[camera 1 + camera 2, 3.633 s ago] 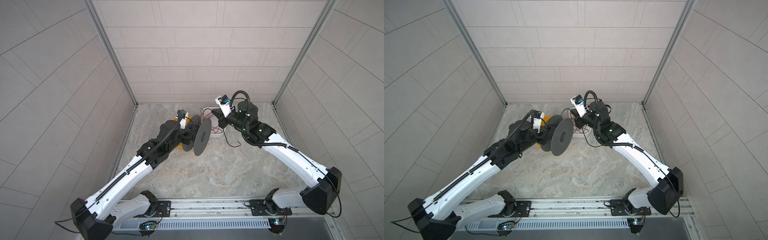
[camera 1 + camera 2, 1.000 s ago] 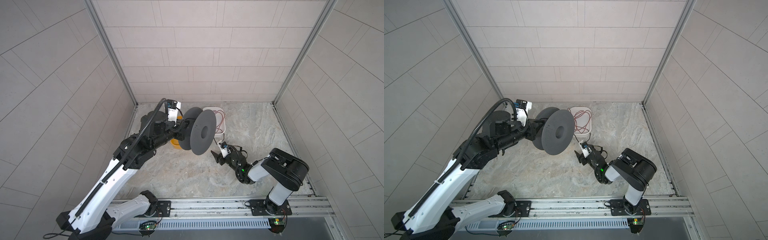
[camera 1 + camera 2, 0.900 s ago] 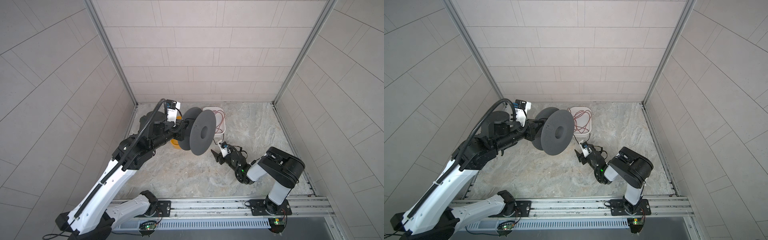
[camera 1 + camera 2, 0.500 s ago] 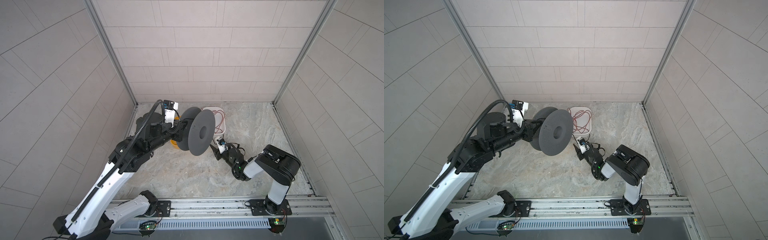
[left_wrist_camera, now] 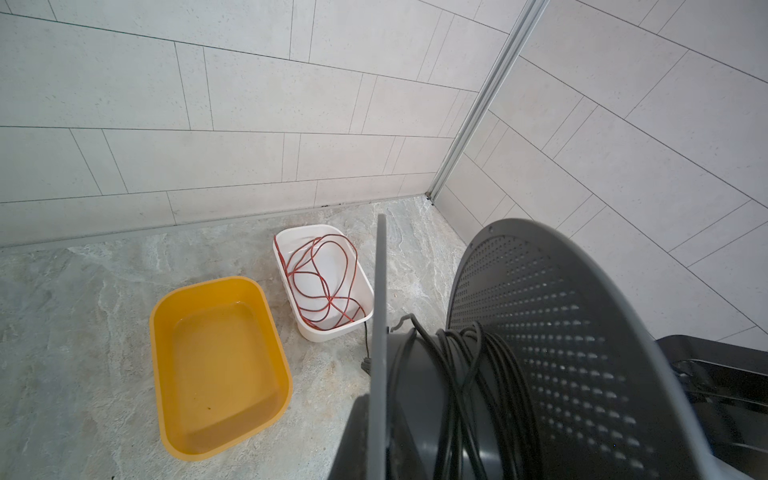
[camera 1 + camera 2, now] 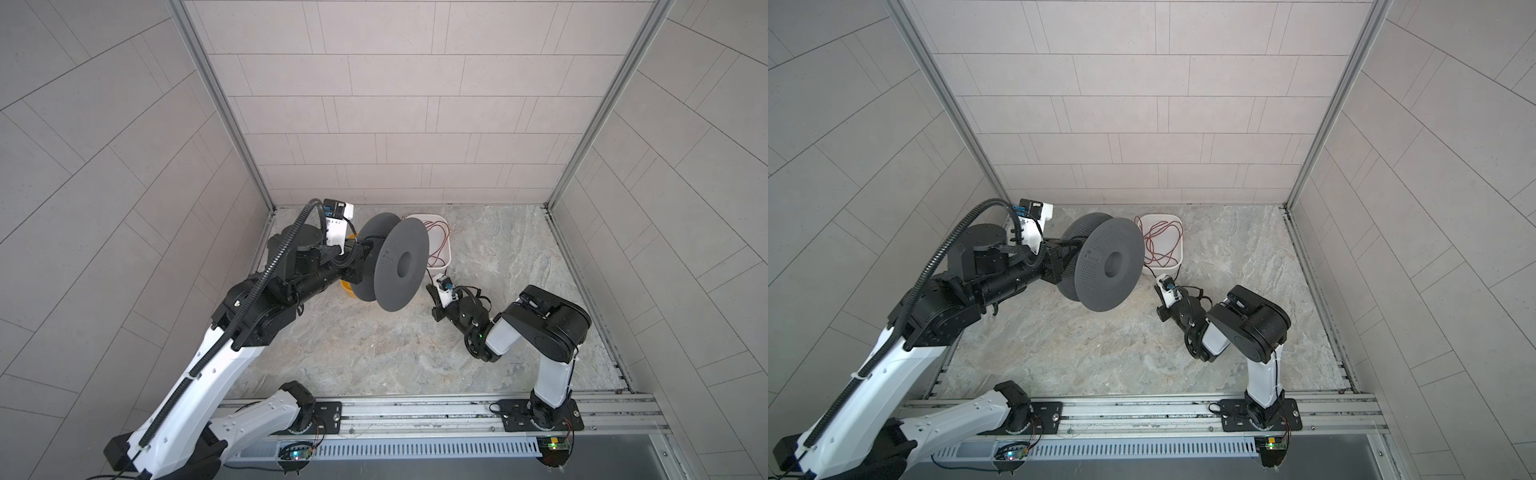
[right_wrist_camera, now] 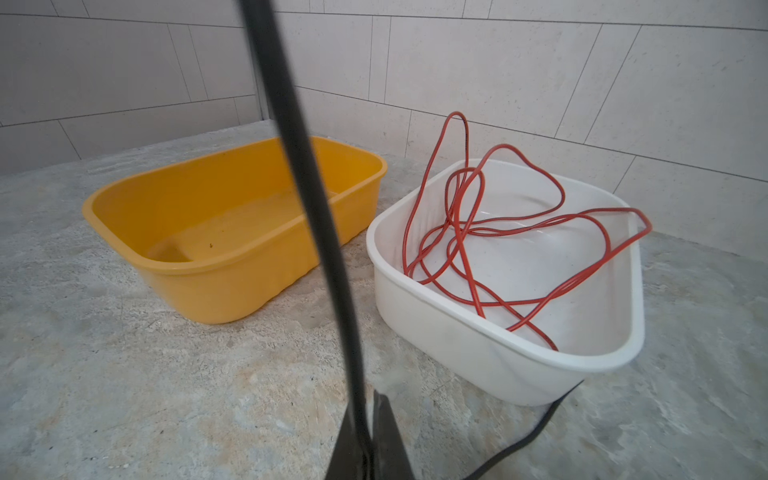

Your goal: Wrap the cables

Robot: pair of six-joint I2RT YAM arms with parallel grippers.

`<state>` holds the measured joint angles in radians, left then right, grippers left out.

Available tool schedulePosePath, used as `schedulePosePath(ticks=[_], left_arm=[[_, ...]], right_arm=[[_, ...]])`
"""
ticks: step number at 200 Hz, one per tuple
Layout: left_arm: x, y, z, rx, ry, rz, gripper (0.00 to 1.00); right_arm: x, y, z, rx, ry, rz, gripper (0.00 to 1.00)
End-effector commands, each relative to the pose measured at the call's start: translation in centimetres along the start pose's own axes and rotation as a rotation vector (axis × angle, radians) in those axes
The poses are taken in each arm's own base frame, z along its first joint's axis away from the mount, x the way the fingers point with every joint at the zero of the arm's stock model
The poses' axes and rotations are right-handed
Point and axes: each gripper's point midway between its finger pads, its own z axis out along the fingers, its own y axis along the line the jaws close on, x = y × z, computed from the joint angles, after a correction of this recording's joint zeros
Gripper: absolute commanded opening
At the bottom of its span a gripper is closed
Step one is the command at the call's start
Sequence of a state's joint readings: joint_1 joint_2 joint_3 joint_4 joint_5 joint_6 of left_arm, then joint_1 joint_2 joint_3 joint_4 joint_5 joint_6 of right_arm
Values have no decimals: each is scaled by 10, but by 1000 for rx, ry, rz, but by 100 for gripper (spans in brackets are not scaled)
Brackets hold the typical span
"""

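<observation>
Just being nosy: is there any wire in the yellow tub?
No, the yellow tub is bare inside; the red wire lies in the white tub beside it.

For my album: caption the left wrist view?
Thin black cable wound on grey plastic spool; yellow tub, white tub nearby.

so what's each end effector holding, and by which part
The left end effector grips the grey spool by the flange facing its arm; the right end effector pinches the black cable partway along its loose stretch.
</observation>
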<state>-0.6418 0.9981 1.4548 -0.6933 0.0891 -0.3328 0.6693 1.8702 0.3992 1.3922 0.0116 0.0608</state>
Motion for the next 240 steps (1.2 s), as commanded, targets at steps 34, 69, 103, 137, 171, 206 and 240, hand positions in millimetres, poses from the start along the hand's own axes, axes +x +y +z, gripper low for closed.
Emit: schedulePosePath(ticks=[34,69,103,137,171,206,240], left_arm=[[-32,5,-1,-31,-154,-55,0],[-26,16,15,-77,-163,-77,0],[-16,29,28,-130,-175,-92,0],[0,42,45,-172,-175,-116,0],[9,54,57,-208,-216,-147,0],[14,59,70,-213,-242,-175,0],[16,64,85,-234,-243,-183,0]], right_arm=[[-8,11,-14,-46,-16,112,0],[-3,30,-21,-84,36,141,0],[-4,45,-27,-119,82,157,0],[-6,58,-33,-144,132,159,0],[2,68,-36,-155,197,161,0],[11,81,-37,-199,274,158,0],[7,98,-40,-242,285,123,0]])
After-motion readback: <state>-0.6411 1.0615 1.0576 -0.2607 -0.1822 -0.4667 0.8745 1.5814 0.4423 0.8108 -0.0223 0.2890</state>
